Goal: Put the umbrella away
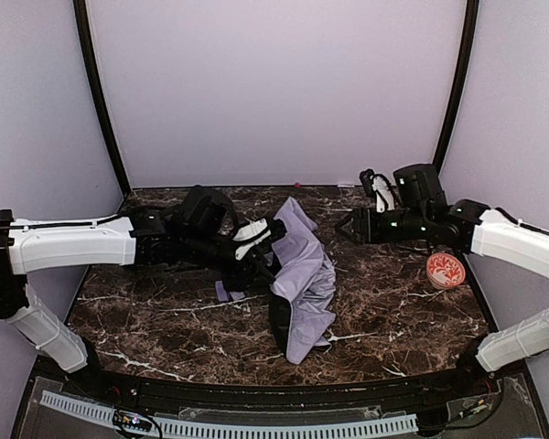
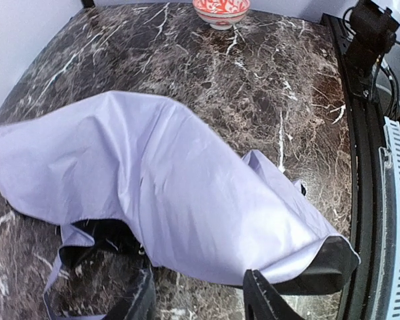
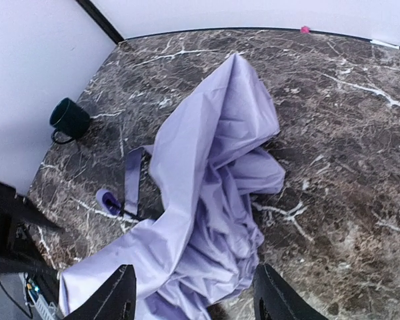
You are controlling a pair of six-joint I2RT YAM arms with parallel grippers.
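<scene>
The umbrella (image 1: pixel 302 274) lies collapsed in the middle of the marble table as a rumpled heap of pale lavender fabric, with black lining showing at its edges. Its small lavender handle (image 3: pixel 109 200) and strap (image 3: pixel 132 177) trail out on the side toward the left arm. My left gripper (image 1: pixel 270 240) is right against the fabric. In the left wrist view its fingers (image 2: pixel 267 300) stand partly apart, tips at the hem of the tented fabric (image 2: pixel 187 200); whether they pinch it is unclear. My right gripper (image 1: pixel 341 227) hangs open to the right of the heap, nothing between its fingertips (image 3: pixel 197 293).
A red-and-white patterned bowl (image 1: pixel 446 270) sits near the table's right edge, under the right arm. A dark green mug (image 3: pixel 70 120) stands by the left wall. A tiny pink speck (image 1: pixel 297 185) lies at the back edge. White walls close in three sides.
</scene>
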